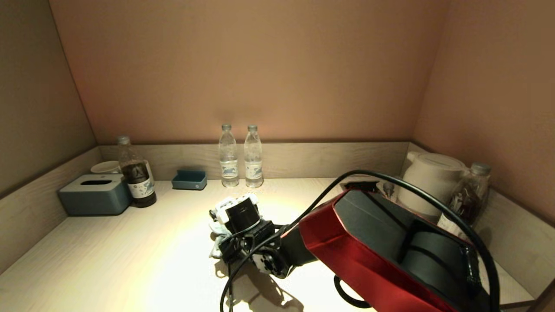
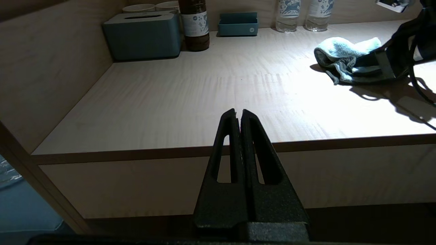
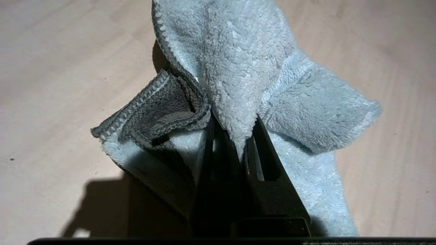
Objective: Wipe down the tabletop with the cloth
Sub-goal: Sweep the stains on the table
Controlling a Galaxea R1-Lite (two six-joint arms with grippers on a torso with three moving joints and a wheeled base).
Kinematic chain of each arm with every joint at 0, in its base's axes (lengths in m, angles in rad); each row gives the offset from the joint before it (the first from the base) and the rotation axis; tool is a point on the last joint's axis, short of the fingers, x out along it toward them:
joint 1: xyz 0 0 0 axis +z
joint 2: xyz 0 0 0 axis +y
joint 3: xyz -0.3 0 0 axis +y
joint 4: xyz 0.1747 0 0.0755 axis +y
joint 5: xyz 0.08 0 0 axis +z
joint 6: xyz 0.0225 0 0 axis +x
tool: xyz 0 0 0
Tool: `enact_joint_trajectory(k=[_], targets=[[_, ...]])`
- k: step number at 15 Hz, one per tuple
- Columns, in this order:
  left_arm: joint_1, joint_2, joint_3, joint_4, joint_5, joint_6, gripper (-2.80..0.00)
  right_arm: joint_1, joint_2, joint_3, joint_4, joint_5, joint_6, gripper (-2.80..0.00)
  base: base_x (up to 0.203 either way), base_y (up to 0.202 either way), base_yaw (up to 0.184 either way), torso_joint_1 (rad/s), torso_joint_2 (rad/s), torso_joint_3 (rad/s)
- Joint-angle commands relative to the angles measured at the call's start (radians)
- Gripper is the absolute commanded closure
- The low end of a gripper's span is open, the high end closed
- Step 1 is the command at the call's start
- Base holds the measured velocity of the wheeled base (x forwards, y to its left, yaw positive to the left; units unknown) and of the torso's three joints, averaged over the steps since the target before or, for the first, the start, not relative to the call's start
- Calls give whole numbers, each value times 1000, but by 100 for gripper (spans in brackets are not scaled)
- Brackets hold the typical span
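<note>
Cloth: the light-blue cloth (image 3: 238, 75) lies bunched at the centre of the head view, a fold pinched between the fingers of the right hand (image 3: 235, 136).
Right hand: low over the tabletop (image 1: 130, 255) at frame centre, its red arm filling the lower right.
Left hand: the left hand (image 2: 238, 117) hangs off the tabletop's front edge, fingers pressed together on nothing.
Open room: bare wood spreads across the left and lower left of the head view.
Edges: tissue box (image 1: 93, 195), dark bottle (image 1: 135, 173) and blue tray (image 1: 189, 179) line the upper left; two water bottles (image 1: 240, 156) stand at the back rim; kettle (image 1: 429, 182) crowds the right corner.
</note>
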Motion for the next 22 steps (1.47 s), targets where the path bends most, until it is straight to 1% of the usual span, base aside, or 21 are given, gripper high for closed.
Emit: enact_joint_trajectory(k=[1,4,7,8,10,11,12,14,16,18,20,22], targets=[[1,0,0,0,0,0,0,42,-20,29,-58,-3,-3,0,0,0,0,0,0,0],[1,0,0,0,0,0,0,99,-42,66,-93,-4,-5,0,0,0,0,0,0,0],[1,0,0,0,0,0,0,109,-41,51,-100,-4,-17,0,0,0,0,0,0,0],[1,0,0,0,0,0,0,104,-22,23,-99,-4,-22,0,0,0,0,0,0,0],[1,0,0,0,0,0,0,69,35,-52,-94,-4,-28,0,0,0,0,0,0,0],[1,0,0,0,-1,0,0,58,47,-67,-90,-4,-29,0,0,0,0,0,0,0],[1,0,0,0,0,0,0,35,90,-121,-77,-5,-30,0,0,0,0,0,0,0],[1,0,0,0,-1,0,0,-7,155,-227,-33,-7,-37,0,0,0,0,0,0,0],[1,0,0,0,0,0,0,-33,183,-269,8,-9,-39,0,0,0,0,0,0,0],[1,0,0,0,0,0,0,-67,218,-380,62,-12,-39,0,0,0,0,0,0,0],[1,0,0,0,0,0,0,-92,228,-396,79,-11,-49,0,0,0,0,0,0,0],[1,0,0,0,0,-1,0,-163,228,-403,78,-7,-66,0,0,0,0,0,0,0]])
